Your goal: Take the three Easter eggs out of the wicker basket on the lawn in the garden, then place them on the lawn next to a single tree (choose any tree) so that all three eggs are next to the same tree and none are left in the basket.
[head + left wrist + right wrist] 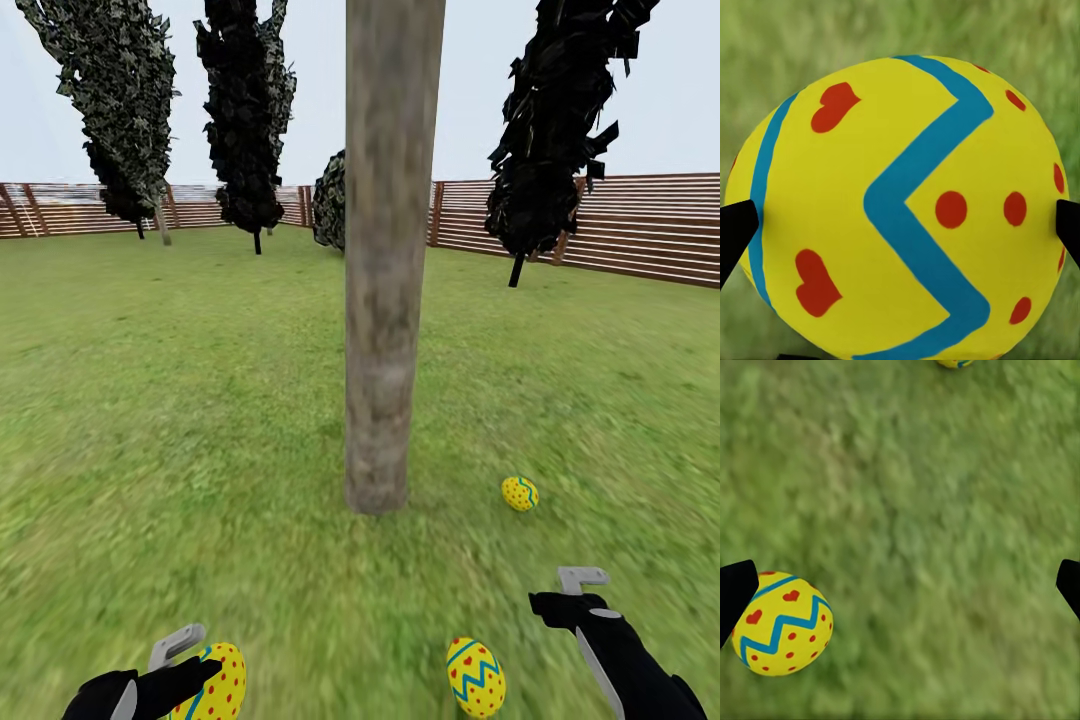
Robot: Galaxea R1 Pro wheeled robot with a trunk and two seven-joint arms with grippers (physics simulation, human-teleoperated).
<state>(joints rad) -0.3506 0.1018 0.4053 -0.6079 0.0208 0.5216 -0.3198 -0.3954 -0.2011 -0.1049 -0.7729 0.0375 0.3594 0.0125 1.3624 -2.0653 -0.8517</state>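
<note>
The tree (385,300) rises as a thick grey-brown trunk from the lawn (200,450) straight ahead. One Easter egg (519,493) lies on the grass just right of the trunk's foot. A second Easter egg (475,677) (781,622) lies nearer me, left of my right gripper (568,592) (902,589), which hangs open over bare grass. My left gripper (180,665) (900,225) is shut on a third Easter egg (215,685) (900,202), its dark fingertips (735,232) pressing the egg's sides well above the grass. The wicker basket is out of view.
A dark slatted wooden fence (620,230) rings the garden at the back. Slim dark trees (250,120) (550,150) and a bush (330,200) stand near it. Open grass spreads left and right of the trunk.
</note>
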